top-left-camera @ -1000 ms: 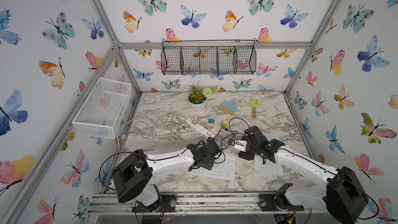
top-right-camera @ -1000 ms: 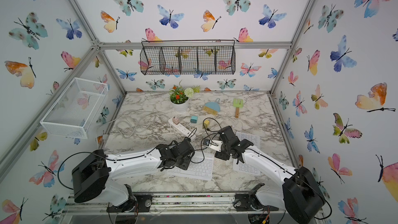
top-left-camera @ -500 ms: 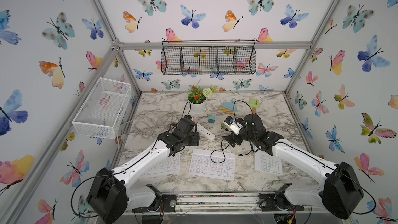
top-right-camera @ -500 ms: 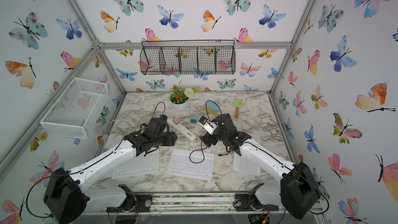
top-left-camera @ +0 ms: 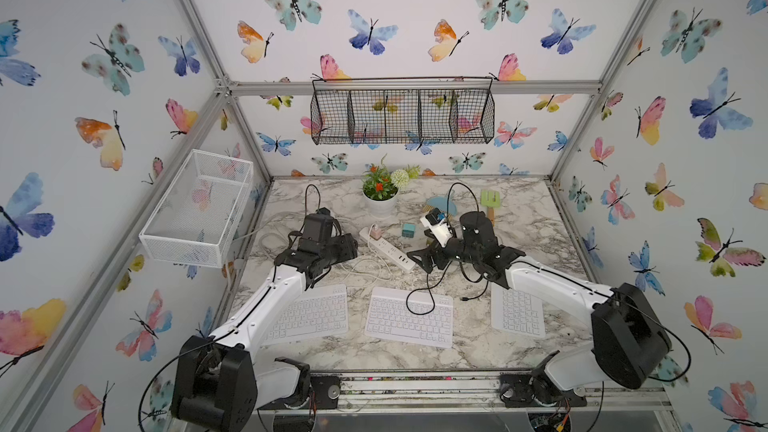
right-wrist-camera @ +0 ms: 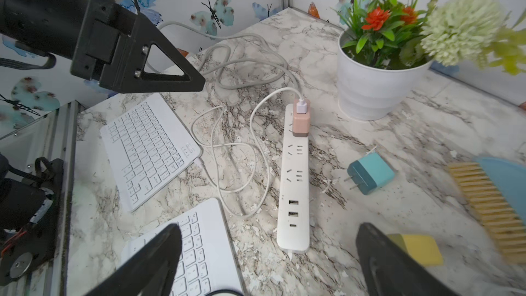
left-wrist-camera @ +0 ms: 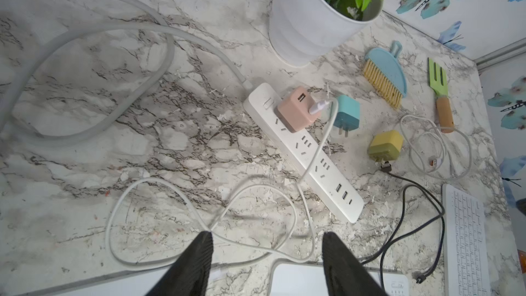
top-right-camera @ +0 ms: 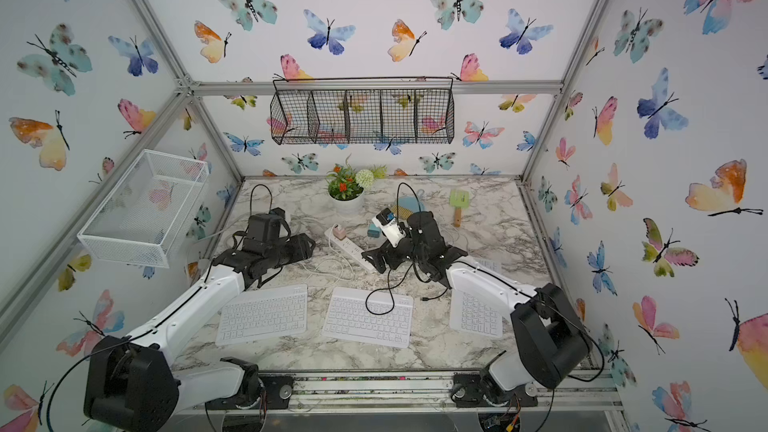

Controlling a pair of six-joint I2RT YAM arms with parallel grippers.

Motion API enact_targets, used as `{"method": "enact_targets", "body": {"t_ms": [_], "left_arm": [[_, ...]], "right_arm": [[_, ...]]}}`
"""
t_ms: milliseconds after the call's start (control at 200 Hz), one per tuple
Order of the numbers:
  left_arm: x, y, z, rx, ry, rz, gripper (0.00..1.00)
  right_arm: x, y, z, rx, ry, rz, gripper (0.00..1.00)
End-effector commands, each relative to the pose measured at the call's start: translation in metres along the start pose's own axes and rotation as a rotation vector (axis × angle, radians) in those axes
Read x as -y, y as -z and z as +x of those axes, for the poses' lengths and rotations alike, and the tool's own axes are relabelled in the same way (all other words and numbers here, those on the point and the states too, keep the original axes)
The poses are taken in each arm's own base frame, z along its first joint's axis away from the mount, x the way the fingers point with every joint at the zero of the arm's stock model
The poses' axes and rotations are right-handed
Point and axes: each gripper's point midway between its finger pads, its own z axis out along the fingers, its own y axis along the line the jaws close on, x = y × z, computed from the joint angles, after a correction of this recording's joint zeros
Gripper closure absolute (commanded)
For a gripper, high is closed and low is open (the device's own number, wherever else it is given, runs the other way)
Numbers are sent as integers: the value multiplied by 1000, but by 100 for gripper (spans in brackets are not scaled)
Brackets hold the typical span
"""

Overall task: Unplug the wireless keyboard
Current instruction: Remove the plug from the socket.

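On the marble table (top-left-camera: pixel 540 218), three white keyboards lie in a row along the near edge: the left keyboard (top-left-camera: pixel 309 313), the middle keyboard (top-left-camera: pixel 409 322) and the right keyboard (top-left-camera: pixel 517 311). Above them, the left gripper (left-wrist-camera: pixel 266 234) and the right gripper (right-wrist-camera: pixel 269 226) hang with jaws parted and nothing between them, both facing the power strip (left-wrist-camera: pixel 304 152), which lies diagonally behind the row.

A white cable (left-wrist-camera: pixel 318 149) runs in loose loops from the pink charger (left-wrist-camera: pixel 297 109), seated in the strip's end socket, to a small connector (right-wrist-camera: pixel 199 162) at the left keyboard's rear edge. This appears to be the only keyboard that has a lead plugged in, so it is judged the task's object. A black cable (left-wrist-camera: pixel 441 214) lies across the middle keyboard with its free end on the table.

Likely faults:
- **Dragging:** a pull on the cable's slack instead of the connector would probably drag the light keyboard or the strip.
- **Wrong lead:** the overlapping loops invite closing on the wrong cable.
- **Snagging:** the black cable, close under the right arm, could catch.
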Motion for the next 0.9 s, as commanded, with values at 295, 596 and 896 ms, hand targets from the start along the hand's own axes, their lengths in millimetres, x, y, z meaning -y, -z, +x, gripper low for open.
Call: {"method": "enact_targets", "body": {"t_ms": [295, 596, 896], "left_arm": [[-6, -69, -11, -95, 161, 126, 50], [-9, -116, -24, -134, 214, 140, 53], [-13, -138, -15, -179, 250, 150, 57]], "right_arm": [[39, -58, 5, -33, -114, 63, 19], [63, -121, 15, -84, -143, 88, 34], [57, -160, 25, -109, -124, 61, 35]]}}
